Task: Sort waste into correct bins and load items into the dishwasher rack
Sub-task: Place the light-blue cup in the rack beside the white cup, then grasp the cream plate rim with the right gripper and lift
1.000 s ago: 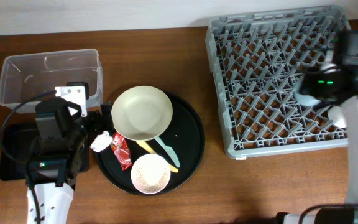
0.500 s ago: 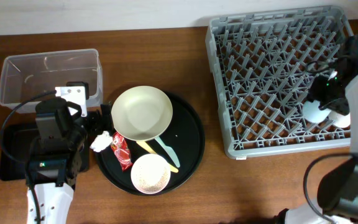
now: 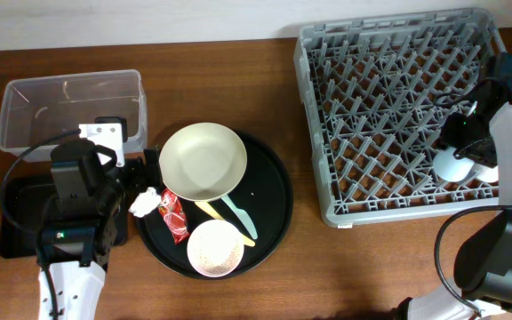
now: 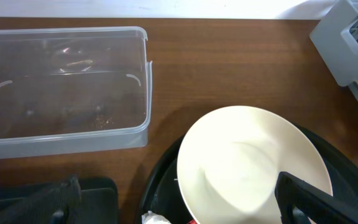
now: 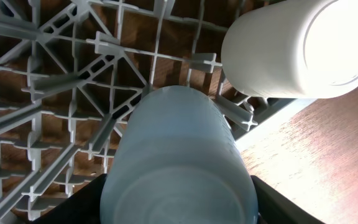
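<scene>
Operator: Status check, right gripper [image 5: 179, 208]: what do we read?

Technician: We read its jaws partly spread and clamped on the light blue cup [image 5: 179, 143], a smooth matte cylinder with rounded shoulders, one dark finger [image 5: 82, 208] on each flank. Beneath the gripper we see the dishwasher rack [image 5: 61, 74], a grey moulded lattice of upright cross-shaped pegs. Just ahead and to the right of the gripper, the white cup [image 5: 297, 46] stands in the rack, its flat round glossy end facing us.

Operator: And the left gripper [image 4: 178, 183]?

Technician: We find it spread fully wide, holding nothing. Just to its right lies the plate [image 4: 247, 162], a smooth pale cream disc on the round black tray [image 3: 274, 204]. Ahead and to its left sits the clear rectangular tub [image 4: 61, 87], thin-walled and transparent. The crumpled tissue [image 3: 143, 203], soft and white, lies just beside the gripper.
</scene>
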Tool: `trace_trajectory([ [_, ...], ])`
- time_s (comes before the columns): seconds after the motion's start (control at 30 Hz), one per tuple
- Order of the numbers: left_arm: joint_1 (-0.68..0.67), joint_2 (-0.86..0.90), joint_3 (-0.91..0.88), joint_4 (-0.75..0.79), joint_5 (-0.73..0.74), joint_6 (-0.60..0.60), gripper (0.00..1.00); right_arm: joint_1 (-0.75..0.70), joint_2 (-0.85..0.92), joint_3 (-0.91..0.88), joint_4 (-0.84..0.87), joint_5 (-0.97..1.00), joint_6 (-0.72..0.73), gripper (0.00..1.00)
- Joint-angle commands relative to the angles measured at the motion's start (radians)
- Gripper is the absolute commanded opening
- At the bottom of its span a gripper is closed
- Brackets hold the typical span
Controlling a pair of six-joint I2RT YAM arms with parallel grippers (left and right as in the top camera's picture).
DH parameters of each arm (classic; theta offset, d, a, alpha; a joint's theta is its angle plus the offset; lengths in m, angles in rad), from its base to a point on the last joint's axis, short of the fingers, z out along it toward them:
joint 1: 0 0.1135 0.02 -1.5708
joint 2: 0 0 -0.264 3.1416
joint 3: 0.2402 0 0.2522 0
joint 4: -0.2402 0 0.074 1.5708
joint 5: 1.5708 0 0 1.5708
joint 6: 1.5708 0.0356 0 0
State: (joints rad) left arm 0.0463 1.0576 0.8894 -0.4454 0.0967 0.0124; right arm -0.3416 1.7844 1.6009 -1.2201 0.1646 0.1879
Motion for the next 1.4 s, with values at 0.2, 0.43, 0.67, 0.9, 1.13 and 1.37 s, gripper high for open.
trace_trajectory([
  [0.2, 0.002, -0.001, 0.025, 0.002, -0.008, 0.015, 0.99, -0.001, -0.008, 0.011, 0.003, -0.047, 0.012, 0.98],
  [0.43, 0.002, -0.001, 0.025, 0.002, -0.008, 0.015, 0.99, 0.11, -0.192, 0.118, -0.021, -0.27, -0.083, 0.98],
  [0.67, 0.002, -0.001, 0.025, 0.002, -0.008, 0.015, 0.99, 0.452, -0.239, 0.107, -0.004, -0.416, -0.083, 0.99],
  [0.9, 0.002, -0.001, 0.025, 0.002, -0.008, 0.015, 0.99, 0.752, -0.006, 0.024, 0.174, -0.417, 0.006, 0.84],
  [1.13, 0.002, -0.001, 0.025, 0.002, -0.008, 0.015, 0.99, 0.877, 0.233, 0.024, 0.367, -0.412, 0.129, 0.79],
  [1.37, 0.002, -0.001, 0.025, 0.002, -0.008, 0.015, 0.99, 0.867, 0.315, 0.024, 0.445, -0.392, 0.265, 0.68],
])
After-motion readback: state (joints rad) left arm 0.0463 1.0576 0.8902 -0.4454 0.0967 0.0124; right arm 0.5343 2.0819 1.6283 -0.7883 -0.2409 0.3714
